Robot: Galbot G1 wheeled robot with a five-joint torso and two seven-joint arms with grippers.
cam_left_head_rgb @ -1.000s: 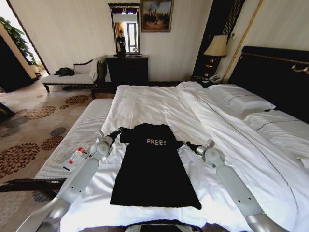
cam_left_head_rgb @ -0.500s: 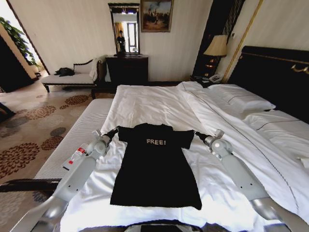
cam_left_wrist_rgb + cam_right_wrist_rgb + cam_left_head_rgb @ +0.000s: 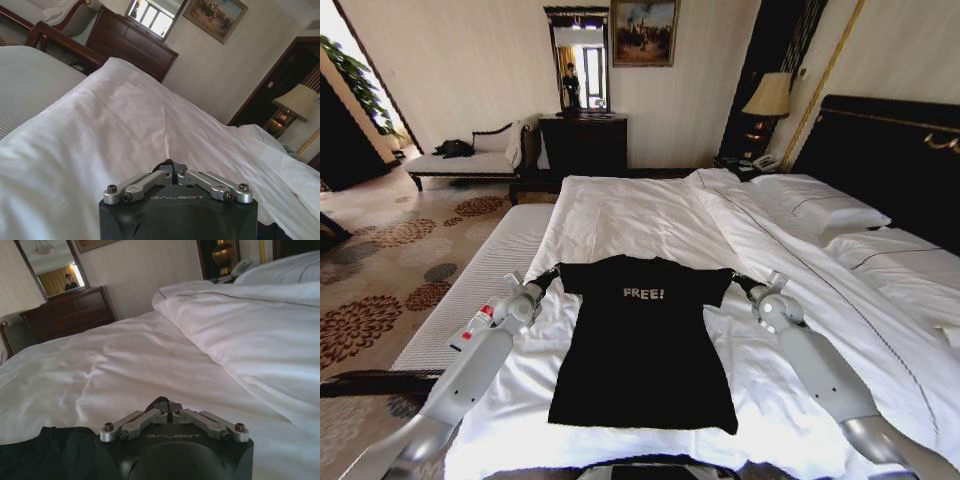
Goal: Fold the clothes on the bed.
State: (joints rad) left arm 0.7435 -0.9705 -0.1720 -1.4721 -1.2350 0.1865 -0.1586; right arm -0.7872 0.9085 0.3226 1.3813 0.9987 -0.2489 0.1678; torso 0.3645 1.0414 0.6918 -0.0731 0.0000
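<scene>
The black T-shirt point(image 3: 640, 350) with white "FREE!" lettering lies flat on the bed point(image 3: 640, 215), collar toward the far side and hem toward me. My left gripper point(image 3: 553, 274) is shut on the tip of its left sleeve. My right gripper point(image 3: 739, 282) is shut on the tip of its right sleeve, and both sleeves are drawn out sideways. In the left wrist view the left gripper point(image 3: 171, 166) has its jaws together over the white sheet, with dark fabric point(image 3: 274, 233) at the frame's edge. The right gripper point(image 3: 161, 405) looks the same, with black cloth point(image 3: 50, 450) beside it.
A pale ribbed bench point(image 3: 495, 270) runs along the bed's left side with a small bottle point(image 3: 480, 322) on it. The folded-back duvet point(image 3: 800, 290), the pillows point(image 3: 820, 210) and the dark headboard point(image 3: 890, 160) are on the right. A dresser point(image 3: 582, 143) stands against the far wall.
Both grippers have moved outward, the right one farther, pulling the two sleeves out to the sides. The shirt's shoulders now lie wider and flatter.
</scene>
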